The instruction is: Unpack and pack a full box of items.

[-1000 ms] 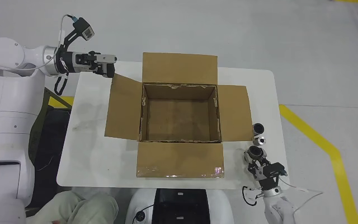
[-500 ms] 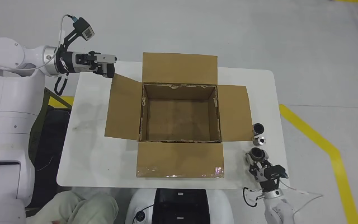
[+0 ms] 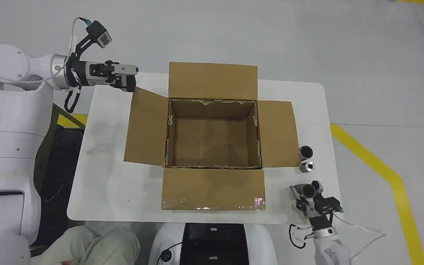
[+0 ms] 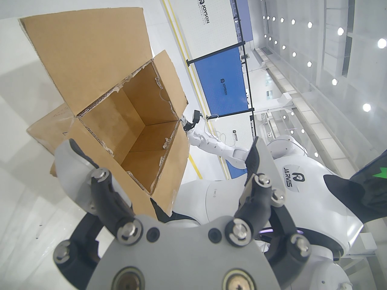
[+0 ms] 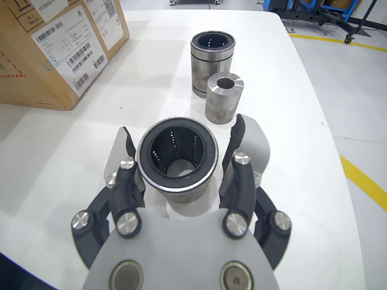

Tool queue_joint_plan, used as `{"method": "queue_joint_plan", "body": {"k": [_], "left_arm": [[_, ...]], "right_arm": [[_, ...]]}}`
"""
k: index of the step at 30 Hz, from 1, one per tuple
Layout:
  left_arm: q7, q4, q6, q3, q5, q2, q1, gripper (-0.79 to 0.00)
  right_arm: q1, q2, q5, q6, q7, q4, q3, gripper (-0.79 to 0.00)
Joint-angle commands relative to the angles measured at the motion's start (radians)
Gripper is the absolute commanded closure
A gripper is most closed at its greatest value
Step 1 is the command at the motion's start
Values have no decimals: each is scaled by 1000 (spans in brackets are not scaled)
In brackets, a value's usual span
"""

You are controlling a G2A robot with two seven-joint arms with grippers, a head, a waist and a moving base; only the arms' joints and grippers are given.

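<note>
right gripper [image 5: 181,125] has its fingers spread either side of an upright bearing [image 5: 177,159], not clamped on it. seen from above, a short steel sleeve [image 5: 224,98] and a taller bearing [image 5: 212,61] stand at its 12 o'clock, all on the table [image 5: 151,46] at 4 o'clock from the open box [image 3: 212,142]. left gripper [image 4: 163,144], fingers apart and empty, hangs at the box's 10 o'clock.

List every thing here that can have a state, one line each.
cardboard box: open, all four flaps folded out, nothing inside.
left gripper: jaws open, empty, beside the box's corner.
right gripper: jaws open, one on each side of the near bearing, not clamped.
near bearing: upright on the table.
small sleeve: upright, free.
far bearing: upright, free.
</note>
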Motion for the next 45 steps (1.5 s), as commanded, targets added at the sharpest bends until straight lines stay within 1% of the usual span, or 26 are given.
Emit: {"method": "queue_joint_plan", "body": {"k": [1, 2, 4, 10, 16, 20, 23, 24, 25, 32, 38, 41, 45], "left_arm": [[0, 0, 0, 0, 0, 0, 0, -785], [0, 0, 0, 0, 0, 0, 0, -785], [0, 0, 0, 0, 0, 0, 0, -785], [0, 0, 0, 0, 0, 0, 0, -785], [0, 0, 0, 0, 0, 0, 0, -785], [0, 0, 0, 0, 0, 0, 0, -785], [0, 0, 0, 0, 0, 0, 0, -785], [0, 0, 0, 0, 0, 0, 0, -785], [0, 0, 0, 0, 0, 0, 0, -785], [0, 0, 0, 0, 0, 0, 0, -785], [0, 0, 0, 0, 0, 0, 0, -785], [0, 0, 0, 0, 0, 0, 0, -785], [0, 0, 0, 0, 0, 0, 0, -785]], "right_arm": [[12, -1, 12, 2, 34, 0, -1, -653], [19, -1, 15, 4, 44, 0, 0, -671], [32, -1, 21, 4, 62, -2, 1, -680], [61, 0, 37, 0, 95, -8, 10, -683], [95, -2, 55, -4, 101, 9, 13, -680], [99, -2, 57, -11, 92, 15, 14, -708], [70, 0, 51, -17, 75, -1, 20, -751], [56, 0, 49, -19, 69, -8, 23, -751], [39, 1, 47, -20, 64, -19, 26, -785], [-97, 8, 31, -8, 55, -149, 65, -785], [-198, 14, 22, -4, 110, -287, 112, -785], [-207, 16, 19, 6, 148, -317, 129, -785], [-164, 16, 27, -2, 200, -288, 125, -785]]}}
